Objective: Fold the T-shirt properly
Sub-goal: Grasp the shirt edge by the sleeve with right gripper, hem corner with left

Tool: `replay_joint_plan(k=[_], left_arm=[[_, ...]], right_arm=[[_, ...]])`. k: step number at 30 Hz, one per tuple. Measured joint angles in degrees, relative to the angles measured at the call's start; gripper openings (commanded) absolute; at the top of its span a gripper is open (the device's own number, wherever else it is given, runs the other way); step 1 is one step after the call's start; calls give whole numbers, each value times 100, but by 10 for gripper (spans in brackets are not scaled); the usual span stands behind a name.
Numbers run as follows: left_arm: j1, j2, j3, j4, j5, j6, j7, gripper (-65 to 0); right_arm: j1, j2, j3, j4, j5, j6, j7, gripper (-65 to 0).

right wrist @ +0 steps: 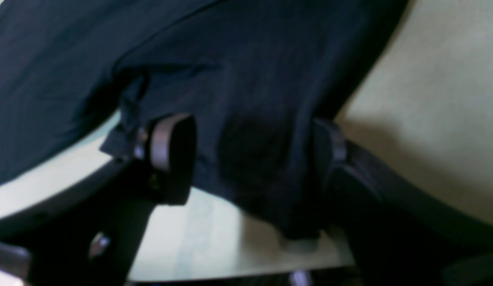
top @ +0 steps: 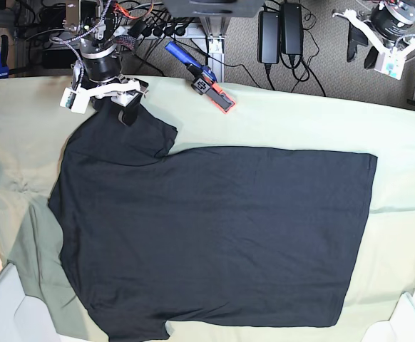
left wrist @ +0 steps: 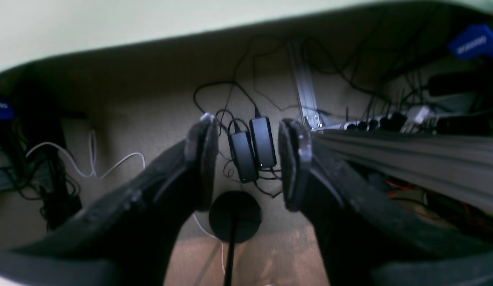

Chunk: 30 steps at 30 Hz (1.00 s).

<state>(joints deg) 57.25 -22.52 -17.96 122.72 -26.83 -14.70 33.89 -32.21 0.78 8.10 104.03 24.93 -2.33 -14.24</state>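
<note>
Reaching for the sleeve, we have our right hand (right wrist: 250,159) spread wide around a fold of the T-shirt (top: 207,235), which lies flat on the green-covered desk (top: 400,157); the blurred wrist view suggests cloth between the fingers, not yet pinched. We should close only on the sleeve hem, not the sheet beneath. Our left hand (left wrist: 246,159) hangs open and empty beyond the desk's edge. No containers show.

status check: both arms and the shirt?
Right gripper jaws open around sleeve of black cloth T-shirt. Left gripper open, empty, off the table. T-shirt flat, unfolded.
</note>
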Motion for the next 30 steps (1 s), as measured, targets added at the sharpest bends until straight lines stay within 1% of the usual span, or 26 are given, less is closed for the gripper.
replay_joint_plan(k=[1, 2, 4, 5, 6, 8, 15, 20, 21, 22, 24, 25, 27, 30], left_arm=[[-46, 0, -85, 0, -92, 2, 13, -364], [-107, 2, -186, 0, -155, 7, 35, -364], [-234, -2, -424, 0, -339, 13, 35, -364], [-295, -2, -527, 0, -428, 11, 37, -364], [-356, -4, -614, 0, -538, -11, 59, -364], [-474, -31, -708, 0, -691, -44, 66, -364], [-1082, -310, -715, -114, -715, -76, 66, -364], [-1862, -492, -708, -1001, -942, -81, 61, -360], [-2028, -516, -688, -1231, -970, -114, 66, -333], [-2201, -544, -660, -1447, -970, -234, 83, -301], [-2531, -638, -518, -1808, -1123, -358, 83, -240], [-2702, -688, -426, -1958, -1143, -376, 79, -228], [-3049, -767, -232, -2273, -1141, -376, 61, -228], [-3532, -776, 103, -2785, -1191, -374, 70, -228]], right_arm=[[4, 0, 0, -2, -155, 0, 2, -283], [7, 0, 0, -2, -308, 0, 57, -341], [2, 0, 0, -2, -501, -2, 308, -503], [7, 0, 0, -2, -579, 0, 328, -579], [20, 0, 2, -2, -632, 0, 323, -639], [79, 2, 2, -2, -673, 0, 326, -650], [271, 0, 0, -4, -680, 2, 323, -650], [337, 0, 2, -11, -680, 0, 313, -650], [345, 0, 0, -11, -680, 4, 328, -650], [345, 0, 0, -11, -680, 2, 328, -650], [332, 0, 0, -11, -680, 4, 326, -650], [326, 0, 0, -11, -680, 4, 323, -650], [332, 0, 0, -11, -680, 4, 326, -650], [337, 0, 0, -11, -680, 4, 326, -650]])
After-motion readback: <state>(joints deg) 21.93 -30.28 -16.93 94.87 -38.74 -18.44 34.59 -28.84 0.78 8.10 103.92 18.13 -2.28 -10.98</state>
